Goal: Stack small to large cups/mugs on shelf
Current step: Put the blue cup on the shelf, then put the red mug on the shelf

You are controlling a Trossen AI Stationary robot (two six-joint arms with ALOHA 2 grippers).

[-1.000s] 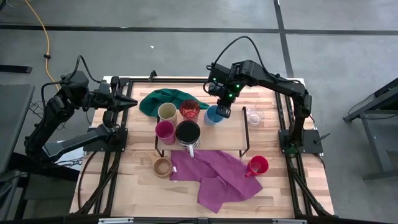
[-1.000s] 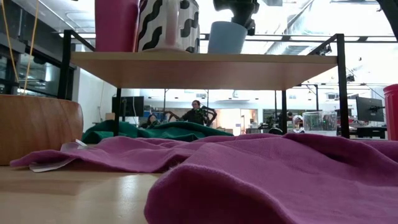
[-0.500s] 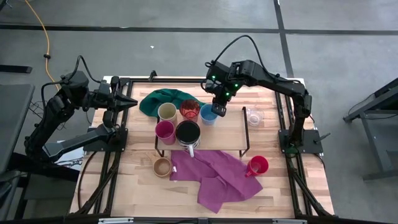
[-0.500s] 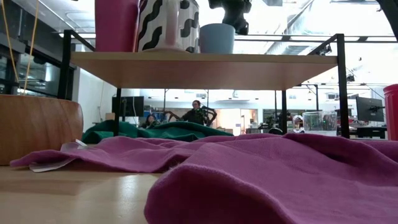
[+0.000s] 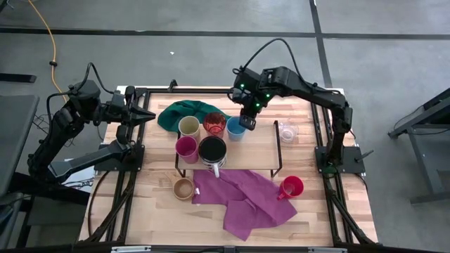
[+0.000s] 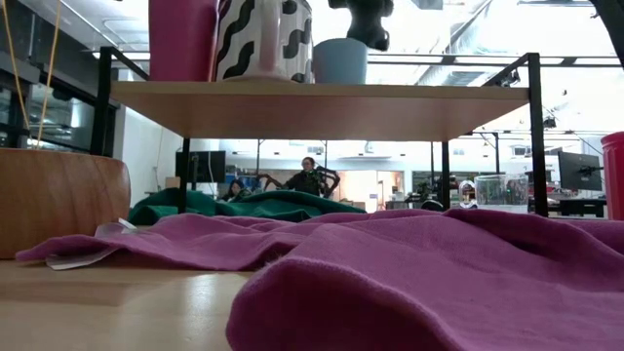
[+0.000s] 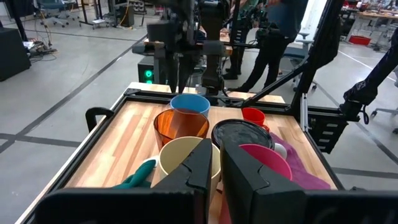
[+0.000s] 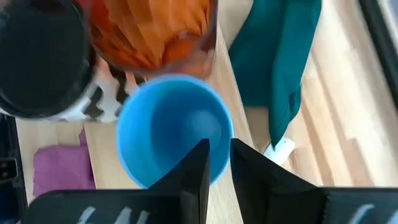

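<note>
On the shelf [image 5: 253,151] stand five cups. The cream cup [image 5: 188,126] and the translucent red cup [image 5: 214,124] are in the back row, with the blue cup [image 5: 235,128] just beside the red one. In front of them are the magenta cup [image 5: 186,149] and the black-and-white striped mug [image 5: 212,150], close together. The right third of the shelf board is bare.

Three cups are not on the shelf. The clear glass cup [image 5: 287,131] stands on the surface just beside the right end of the shelf. The tan wooden cup [image 5: 183,188] is on the surface in front of the shelf, touching the edge of the purple cloth [image 5: 242,200]. The red handled mug [image 5: 291,187] stands at the other side of this cloth. The green cloth [image 5: 184,112] lies behind the shelf.

My right pincer [image 5: 247,121] hangs directly over the far rim of the blue cup. In my right wrist view its fingers are slightly spread with a narrow gap, and they hold nothing. My left pincer [image 5: 144,116] waits at the left edge of the surface, well apart from the cups, its fingers pressed nearly together and empty.

I can read no writing or labels on the cups.
</note>
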